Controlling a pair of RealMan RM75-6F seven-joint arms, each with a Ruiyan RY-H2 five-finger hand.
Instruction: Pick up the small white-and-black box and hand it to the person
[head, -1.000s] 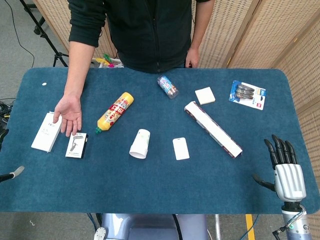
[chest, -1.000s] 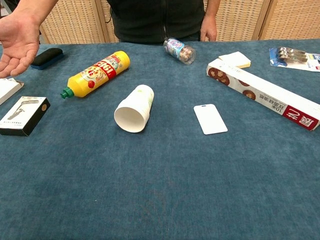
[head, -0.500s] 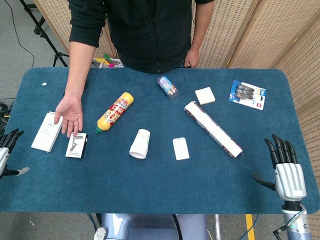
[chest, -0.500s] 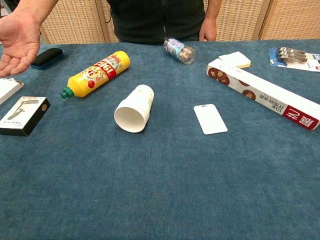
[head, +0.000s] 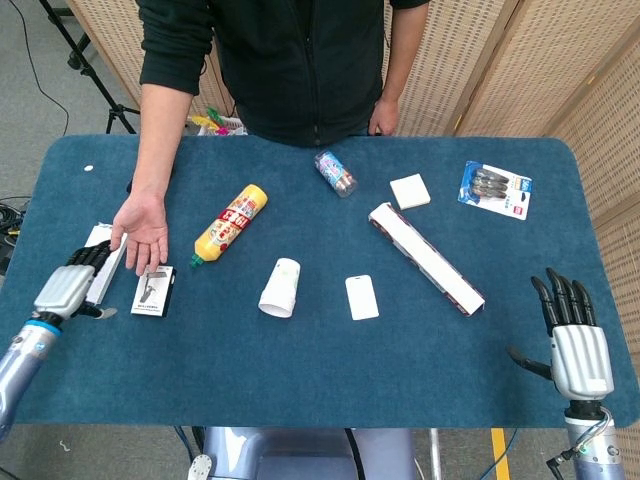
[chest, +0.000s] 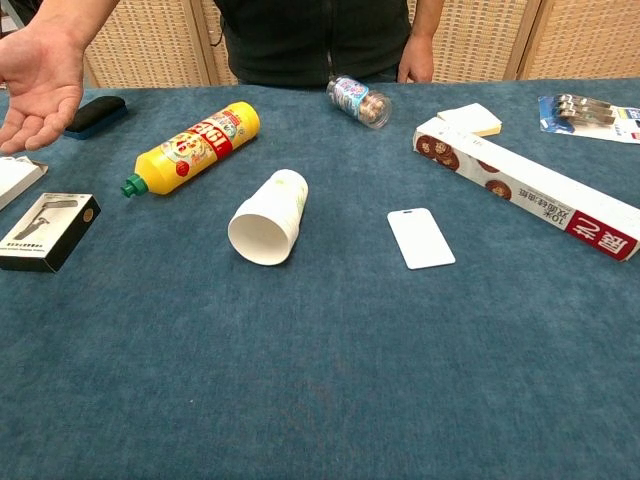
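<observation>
my left hand has come in from the lower left edge of the head view; half a second ago only its fingertips showed at the frame border, now the whole hand sits at the left of the frame, over the near end of the white flat box. its fingers point up-frame and look loosely apart, holding nothing. whether it touches the white box i cannot tell. it does not show in the chest view.

the small white-and-black box lies flat on the blue table, left of center, just right of my left hand and not yet touched. same spot as a second ago. in the chest view it sits at the far left edge.

the person's hand hangs palm-open just above the box in the head view, upper left in the chest view, ready to receive. it has drifted only slightly.

my right hand is at the lower right of the head view, fingers spread wide, empty, unchanged.

meaning: reach phase is under way, grasp not started. i judge the next move is a short shift right onto the target box, and the risk is grabbing the white flat box instead since the hand is over it. yellow bottle and paper cup are to the right, out of the way.
</observation>
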